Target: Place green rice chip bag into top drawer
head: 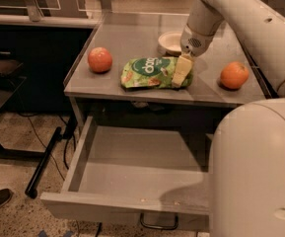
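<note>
green rice chip bag [149, 73] flat on table [132, 38], long axis left-right along the front edge.
claw [182, 72] at its right end, can't tell if it's gripping. top drawer [78, 157] below is pulled out, grey floor showing. white bowl [170, 41] just behind the bag.

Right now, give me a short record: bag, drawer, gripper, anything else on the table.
bag: green chip bag lying on the table, near its front edge
drawer: top drawer pulled open below, bag not in it
gripper: gripper down at the bag's right end
others: white bowl behind the bag; orange fruit to its left; second orange fruit to its right
</note>
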Available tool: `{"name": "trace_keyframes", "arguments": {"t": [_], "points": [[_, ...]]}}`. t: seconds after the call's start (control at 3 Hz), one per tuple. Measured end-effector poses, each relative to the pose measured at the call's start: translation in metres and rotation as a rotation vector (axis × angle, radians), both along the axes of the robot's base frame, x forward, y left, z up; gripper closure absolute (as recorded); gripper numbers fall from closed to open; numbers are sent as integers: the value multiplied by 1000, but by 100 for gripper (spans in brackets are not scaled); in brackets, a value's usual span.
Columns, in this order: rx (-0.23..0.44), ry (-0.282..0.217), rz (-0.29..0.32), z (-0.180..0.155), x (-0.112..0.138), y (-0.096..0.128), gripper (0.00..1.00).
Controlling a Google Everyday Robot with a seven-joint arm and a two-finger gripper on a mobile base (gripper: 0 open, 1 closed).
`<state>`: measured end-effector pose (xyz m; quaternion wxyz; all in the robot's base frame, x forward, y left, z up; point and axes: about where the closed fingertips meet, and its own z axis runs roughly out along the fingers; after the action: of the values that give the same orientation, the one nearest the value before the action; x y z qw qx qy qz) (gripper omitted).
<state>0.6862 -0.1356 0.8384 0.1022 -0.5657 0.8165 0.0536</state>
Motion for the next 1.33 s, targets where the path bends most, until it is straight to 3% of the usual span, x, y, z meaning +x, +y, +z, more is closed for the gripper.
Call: {"name": "trace_keyframes", "arguments": {"t": [0.33,0.67,1.33], "points": [[0,0,0,0,0,0,89],[47,-51,38,18,-18,2,100],[142,-121,121,67,-110,-3,100]]}}
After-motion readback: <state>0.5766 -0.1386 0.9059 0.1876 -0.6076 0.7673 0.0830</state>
